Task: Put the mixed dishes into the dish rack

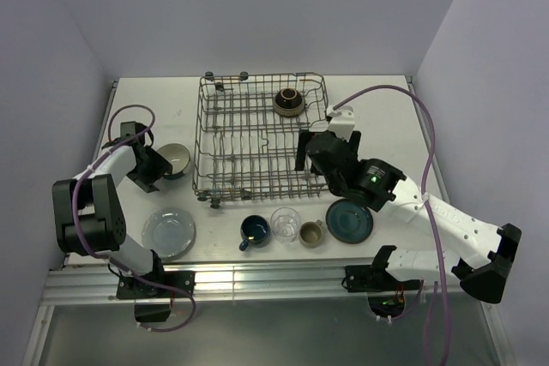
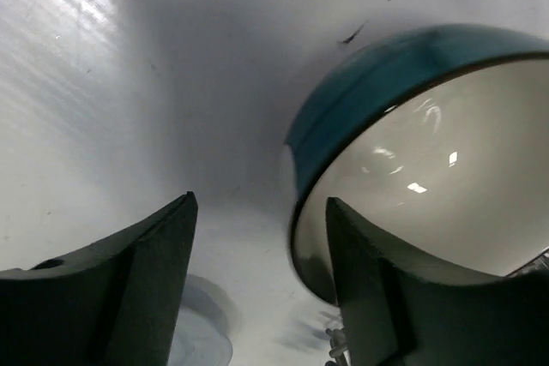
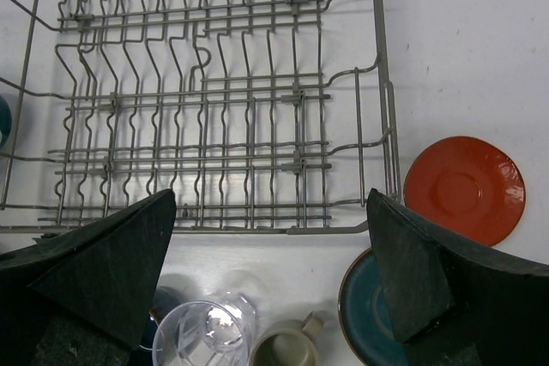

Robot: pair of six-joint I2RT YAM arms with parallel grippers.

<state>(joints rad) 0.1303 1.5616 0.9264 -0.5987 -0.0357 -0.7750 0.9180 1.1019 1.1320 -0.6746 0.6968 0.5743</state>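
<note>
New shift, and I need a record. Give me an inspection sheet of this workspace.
Surface: white table.
Job's things: rack holds one brown bowl; teal bowl, pale plate, mug, glass, cup, teal plate, orange plate lie outside it.
Clutter: nothing seen.
Grippers: left gripper open, straddling teal bowl's rim; right gripper open, empty, over rack's right edge.
Cables: purple cables loop from both arms.
Surroundings: plain walls on three sides.
</note>
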